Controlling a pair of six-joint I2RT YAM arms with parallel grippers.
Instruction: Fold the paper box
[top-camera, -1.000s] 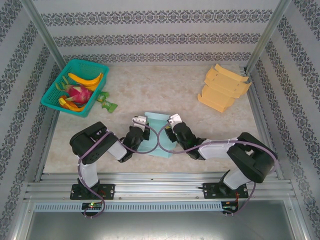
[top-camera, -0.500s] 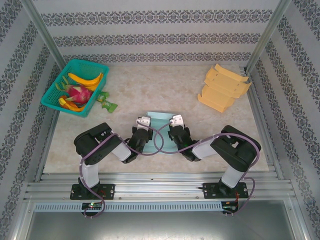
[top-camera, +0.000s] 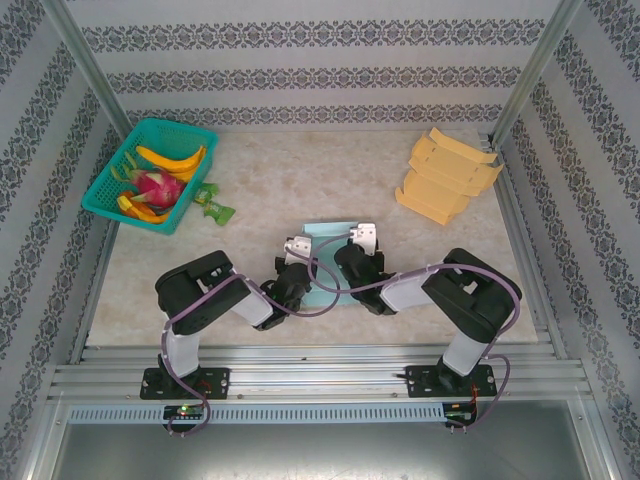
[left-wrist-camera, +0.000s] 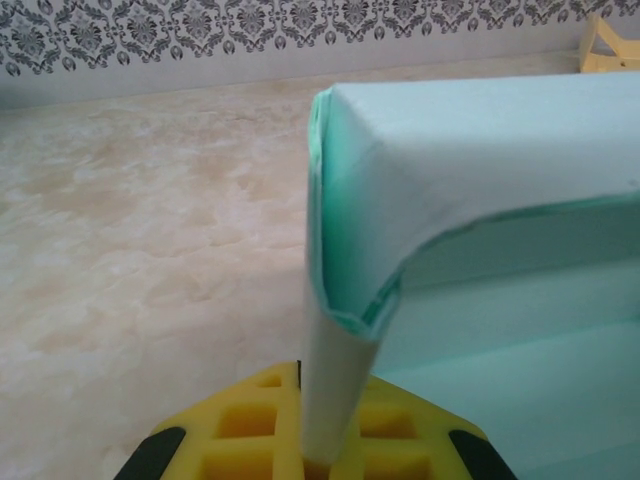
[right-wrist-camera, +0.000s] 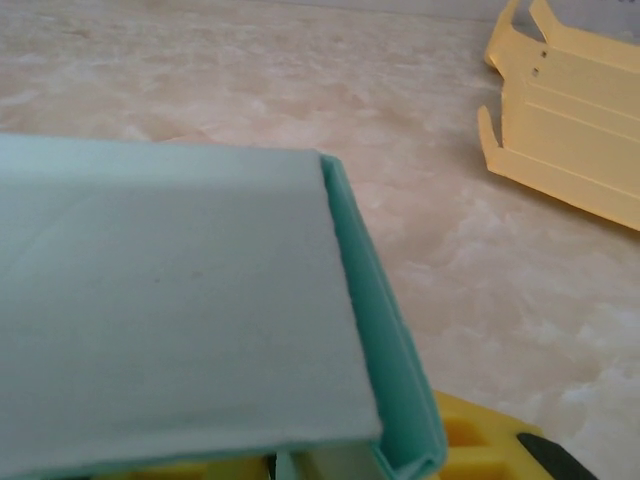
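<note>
1. Two grippers flank the teal paper box (top-camera: 328, 230), just 6 o'clock of the table's (top-camera: 300, 170) centre.
2. The left gripper (top-camera: 298, 247), at its 9 o'clock side, pinches an upright corner wall between yellow pads (left-wrist-camera: 240, 440).
3. The right gripper (top-camera: 362, 236) is at 3 o'clock; a box panel hides its jaws, so its grip is impossible to tell.
4. Yellow box blanks (top-camera: 445, 178) lie at 2 o'clock, a green fruit basket (top-camera: 178, 128) at 10.

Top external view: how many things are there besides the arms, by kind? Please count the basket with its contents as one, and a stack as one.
basket: 1
small green item beside the basket: 1
teal paper box: 1
stack of yellow paper boxes: 1
Total: 4
</note>
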